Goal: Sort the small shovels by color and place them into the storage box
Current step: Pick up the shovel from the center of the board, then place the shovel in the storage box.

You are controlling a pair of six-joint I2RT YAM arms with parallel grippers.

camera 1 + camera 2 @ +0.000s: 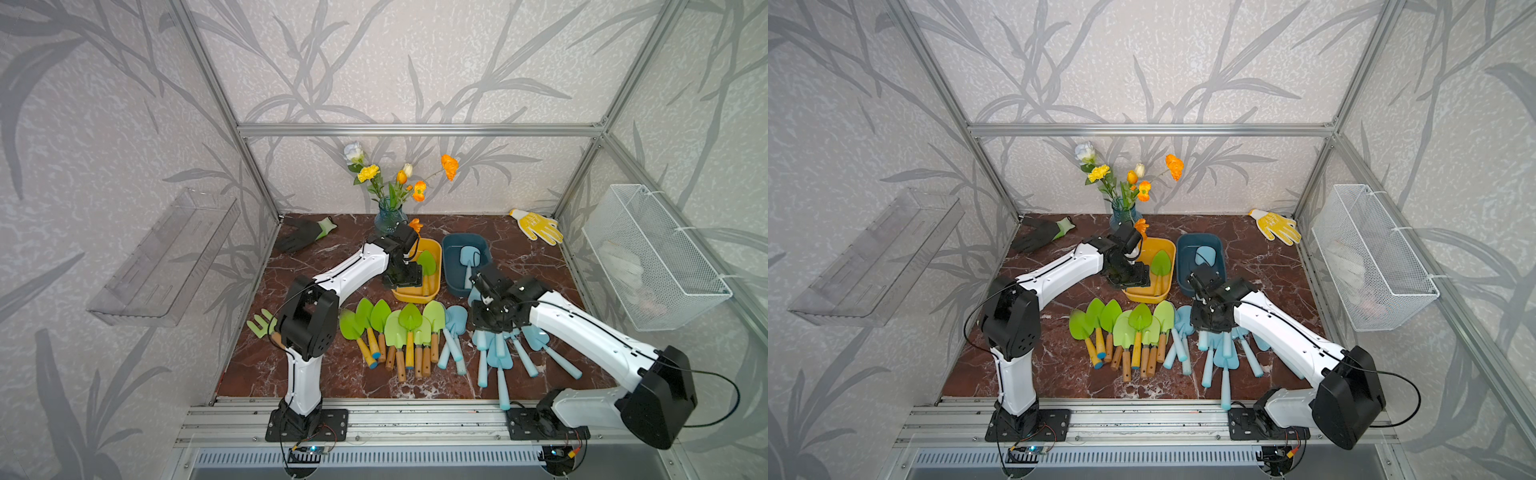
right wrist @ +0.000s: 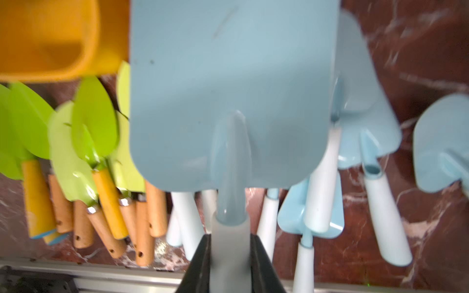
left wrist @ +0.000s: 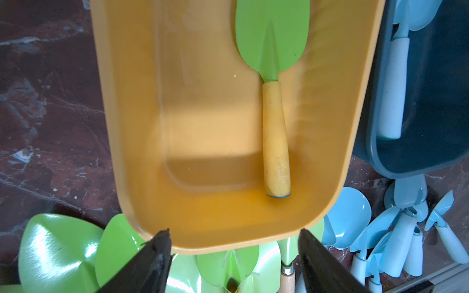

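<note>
The right fingers (image 2: 201, 266) are clenching the white handle of a pale blue shovel (image 2: 228, 88), which seems to be hanging over the blue pile (image 1: 498, 349) on the counter (image 1: 332, 374), just short of the dark blue box (image 1: 465, 236), where another blue shovel (image 1: 468, 255) is lying. I'd say the carry is wanting height first, so the wide blade is clearing the near rim, then a low, level release beside the other. The left fingers (image 3: 154, 263) are hanging released over the yellow box (image 3: 142, 126), where a green shovel (image 3: 272, 45) is resting; the green pile (image 1: 399, 328) is waiting on the counter.
</note>
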